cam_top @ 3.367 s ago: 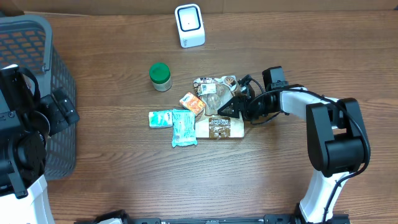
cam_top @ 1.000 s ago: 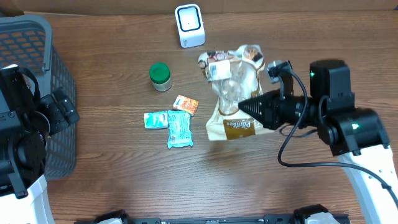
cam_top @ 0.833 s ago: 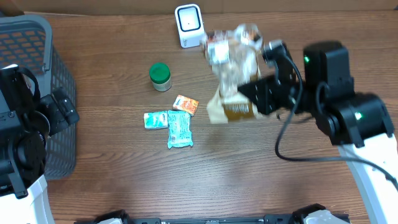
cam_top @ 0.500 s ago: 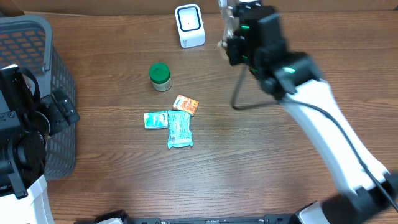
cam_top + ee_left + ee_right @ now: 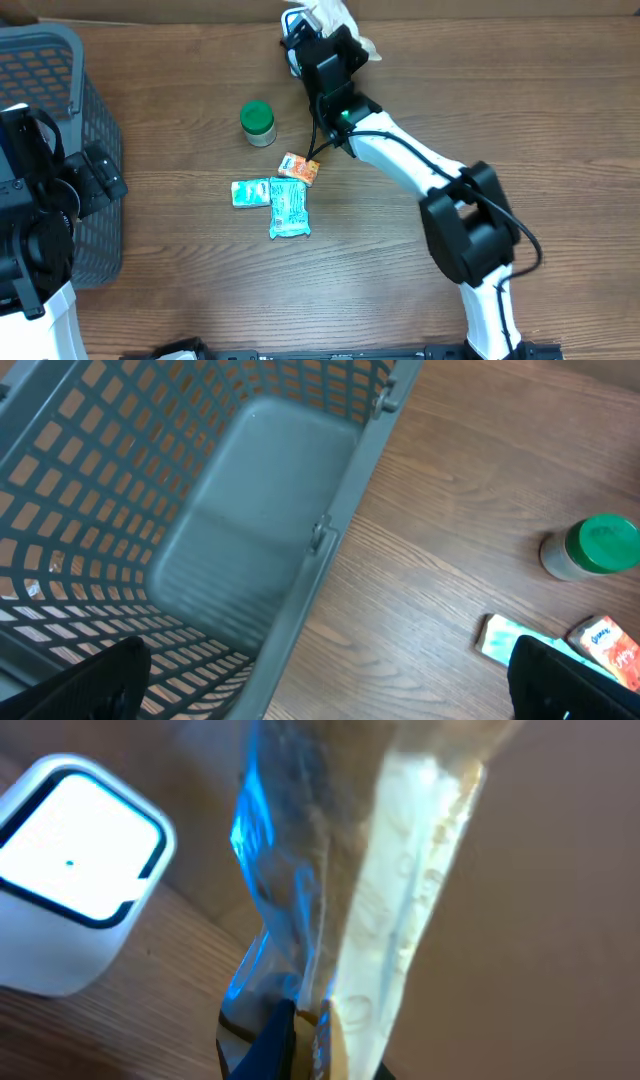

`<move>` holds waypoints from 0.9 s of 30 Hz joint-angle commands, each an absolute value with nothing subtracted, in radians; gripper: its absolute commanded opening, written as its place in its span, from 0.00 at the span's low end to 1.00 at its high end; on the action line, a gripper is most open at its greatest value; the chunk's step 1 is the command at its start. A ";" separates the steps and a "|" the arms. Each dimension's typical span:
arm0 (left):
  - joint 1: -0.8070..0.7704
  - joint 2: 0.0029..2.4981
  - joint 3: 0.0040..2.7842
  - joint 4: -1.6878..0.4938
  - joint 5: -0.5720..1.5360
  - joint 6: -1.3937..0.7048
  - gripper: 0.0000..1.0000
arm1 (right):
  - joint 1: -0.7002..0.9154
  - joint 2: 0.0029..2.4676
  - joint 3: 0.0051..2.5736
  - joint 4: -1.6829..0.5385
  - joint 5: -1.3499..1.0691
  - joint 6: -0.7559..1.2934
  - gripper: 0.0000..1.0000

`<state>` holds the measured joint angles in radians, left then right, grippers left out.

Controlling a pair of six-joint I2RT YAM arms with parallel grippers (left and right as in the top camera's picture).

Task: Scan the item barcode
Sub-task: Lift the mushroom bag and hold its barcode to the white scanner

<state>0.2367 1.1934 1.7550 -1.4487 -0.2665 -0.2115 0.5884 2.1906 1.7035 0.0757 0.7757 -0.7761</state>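
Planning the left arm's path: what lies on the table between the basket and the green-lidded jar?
Only bare wood lies between the basket and the green-lidded jar, in both the overhead and left wrist views.

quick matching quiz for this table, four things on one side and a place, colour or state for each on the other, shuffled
Things:
1. jar
2. basket
3. clear bag
4. orange packet

Descriptions:
a. pinched in the right arm's fingers, next to the white scanner
b. green lid, standing upright
c. grey mesh walls
d. lying flat beside the teal packets

Pairs: 1-b, 2-c, 3-a, 4-d
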 commanded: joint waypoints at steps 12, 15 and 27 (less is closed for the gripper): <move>0.242 1.185 1.776 -1.447 -0.276 -0.233 1.00 | 0.583 2.295 1.723 0.152 0.786 -0.947 0.04; 0.242 1.185 1.776 -1.447 -0.276 -0.233 1.00 | 0.583 2.295 1.723 0.152 0.796 -0.943 0.04; 0.242 1.185 1.776 -1.448 -0.276 -0.233 1.00 | 0.600 2.198 1.723 0.031 0.835 -0.742 0.04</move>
<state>0.2363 1.1934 1.7550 -1.4487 -0.2665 -0.2115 0.5907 2.2963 1.7035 0.0601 0.8268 -0.8627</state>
